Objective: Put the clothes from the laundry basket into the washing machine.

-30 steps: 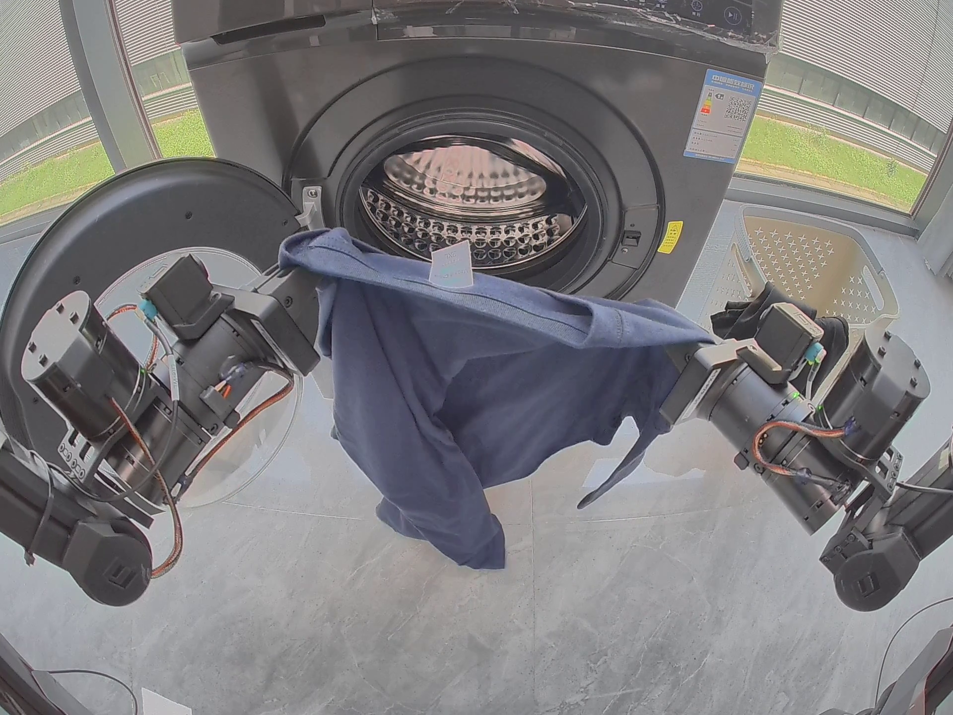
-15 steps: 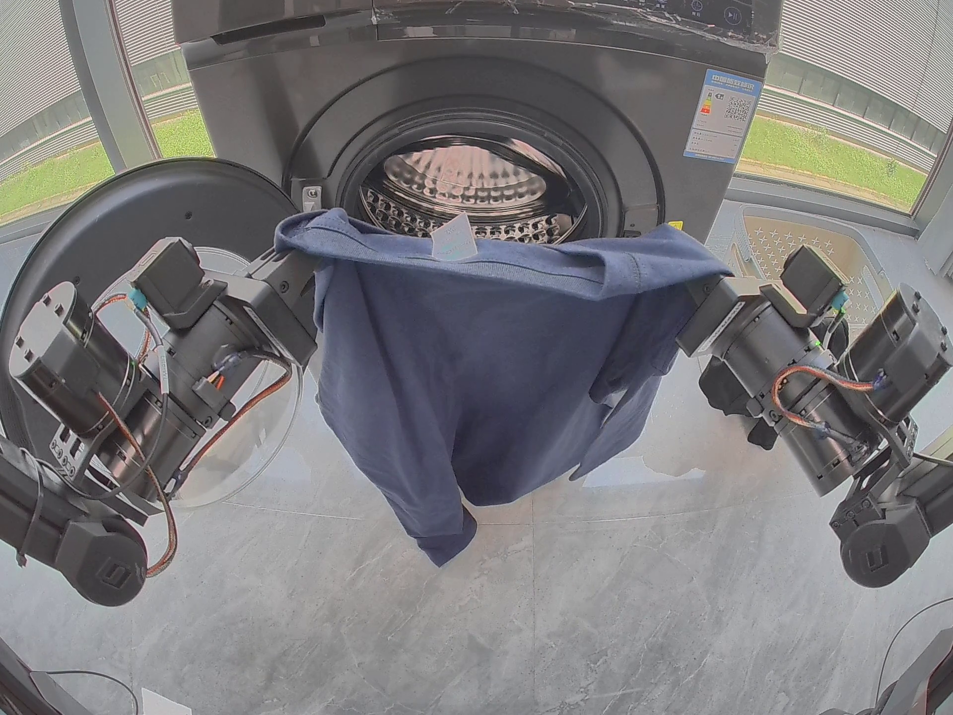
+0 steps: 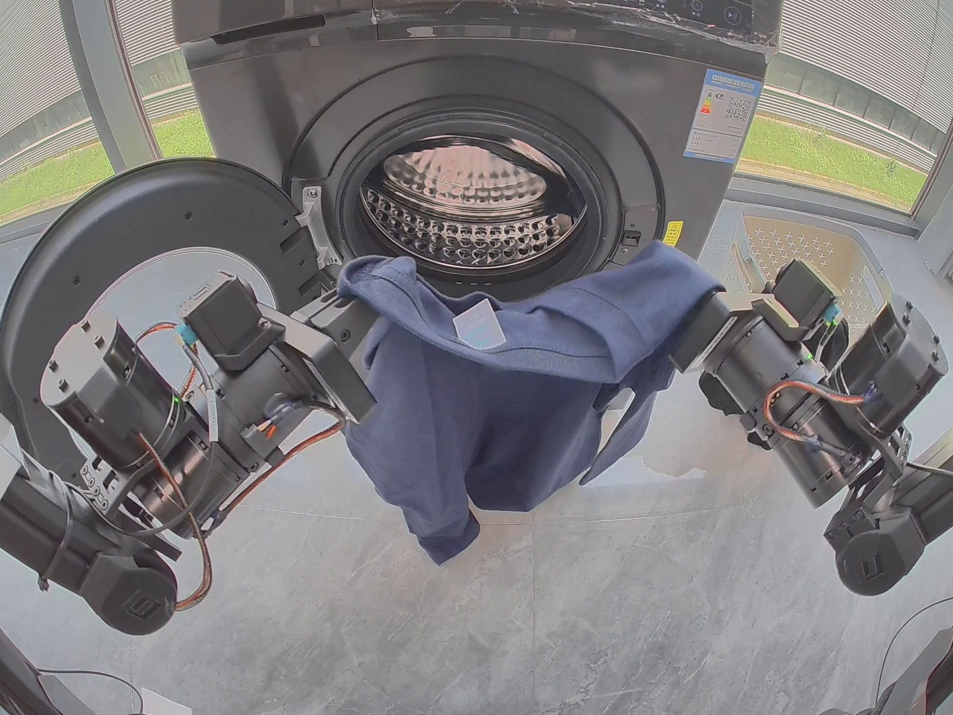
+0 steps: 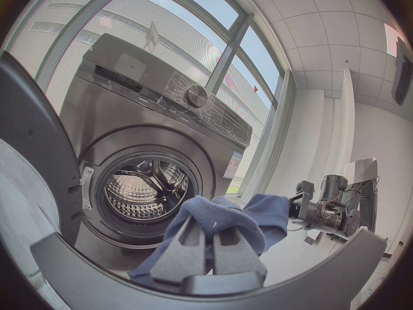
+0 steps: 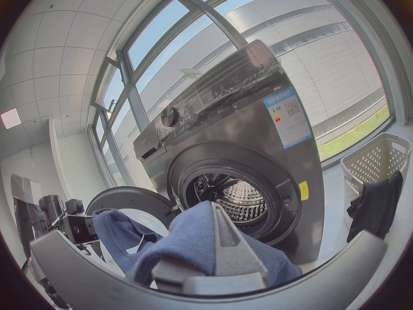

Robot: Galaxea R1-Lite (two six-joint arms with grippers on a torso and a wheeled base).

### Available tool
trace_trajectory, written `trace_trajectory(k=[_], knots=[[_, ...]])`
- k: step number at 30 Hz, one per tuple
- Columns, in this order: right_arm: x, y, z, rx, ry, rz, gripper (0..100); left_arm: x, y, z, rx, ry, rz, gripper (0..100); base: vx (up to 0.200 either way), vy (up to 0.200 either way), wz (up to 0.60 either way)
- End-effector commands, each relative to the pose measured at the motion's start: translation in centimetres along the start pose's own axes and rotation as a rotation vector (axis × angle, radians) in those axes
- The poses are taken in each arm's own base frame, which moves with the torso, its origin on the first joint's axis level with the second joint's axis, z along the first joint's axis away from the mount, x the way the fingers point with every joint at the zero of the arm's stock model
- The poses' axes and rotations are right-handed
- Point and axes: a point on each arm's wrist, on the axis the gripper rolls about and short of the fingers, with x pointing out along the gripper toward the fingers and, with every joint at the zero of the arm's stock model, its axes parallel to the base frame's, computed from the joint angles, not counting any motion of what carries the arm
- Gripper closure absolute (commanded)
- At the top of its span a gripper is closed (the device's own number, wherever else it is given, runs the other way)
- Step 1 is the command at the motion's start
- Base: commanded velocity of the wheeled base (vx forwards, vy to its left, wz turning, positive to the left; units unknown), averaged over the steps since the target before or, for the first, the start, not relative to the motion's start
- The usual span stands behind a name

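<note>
The navy blue cotton T-shirt [image 3: 496, 389] hangs stretched between both arms, its long axis running 9 to 3 o'clock in the head view. The dark grey front-loading washing machine [image 3: 258, 101] has its open steel drum [image 3: 472, 206] at 12 o'clock, just beyond the shirt. The left gripper [image 3: 345, 322] and right gripper [image 3: 700, 325] each clamp one end, and the left looks nearer the mouth. There is one shirt held, one black garment [image 5: 376, 207] and one beige perforated plastic laundry basket [image 3: 844, 250].
</note>
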Motion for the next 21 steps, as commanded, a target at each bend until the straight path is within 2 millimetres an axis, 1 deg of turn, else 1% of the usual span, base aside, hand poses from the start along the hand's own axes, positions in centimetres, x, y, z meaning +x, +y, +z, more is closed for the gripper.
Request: trace_trajectory(k=[1, 2, 4, 6, 7, 8, 9, 11, 13, 14, 15, 21], knots=[[-0.4, 0.0, -2.1, -0.004, 0.076, -0.003, 100, 1.0, -0.3, -0.9, -0.007, 0.014, -0.02, 100, 0.0, 0.0, 0.0], [-0.6, -0.1, -3.3, -0.008, 0.122, -0.004, 100, 1.3, -0.2, -1.0, -0.007, 0.013, -0.022, 100, 0.0, 0.0, 0.0], [-1.1, -0.4, -4.7, -0.016, 0.177, -0.015, 100, 1.6, -0.2, -1.2, -0.007, 0.009, -0.034, 100, 0.0, 0.0, 0.0], [-1.4, -0.6, -5.4, -0.02, 0.201, -0.017, 100, 1.7, -0.1, -1.1, -0.006, 0.003, -0.036, 100, 0.0, 0.0, 0.0], [-1.5, -0.6, -5.9, -0.022, 0.214, -0.018, 0, 1.7, -0.1, -1.0, -0.008, 0.0, -0.038, 100, 0.0, 0.0, 0.0], [-1.6, -0.6, -6.4, -0.026, 0.238, -0.02, 0, 1.8, -0.2, -0.9, -0.008, -0.006, -0.041, 100, 0.0, 0.0, 0.0], [-1.6, -0.6, -6.5, -0.027, 0.243, -0.019, 0, 1.8, -0.2, -0.9, -0.008, -0.006, -0.041, 100, 0.0, 0.0, 0.0], [-2.8, -0.3, -8.2, -0.039, 0.325, -0.008, 0, 1.9, -0.2, -0.8, -0.008, -0.012, -0.042, 100, 0.0, 0.0, 0.0], [-3.3, -0.1, -9.4, -0.042, 0.372, 0.0, 0, 2.0, -0.2, -0.7, -0.007, -0.018, -0.043, 100, 0.0, 0.0, 0.0], [-3.3, -0.1, -9.4, -0.042, 0.372, 0.0, 0, 2.0, -0.2, -0.7, -0.007, -0.018, -0.043, 100, 0.0, 0.0, 0.0], [-3.9, 0.1, -10.7, -0.047, 0.426, 0.013, 0, 2.2, -0.3, -0.5, -0.006, -0.025, -0.043, 100, 0.0, 0.0, 0.0], [-4.0, 0.2, -14.1, -0.059, 0.522, 0.024, 0, 2.2, -0.3, 0.0, -0.005, -0.044, -0.041, 100, 0.0, 0.0, 0.0]])
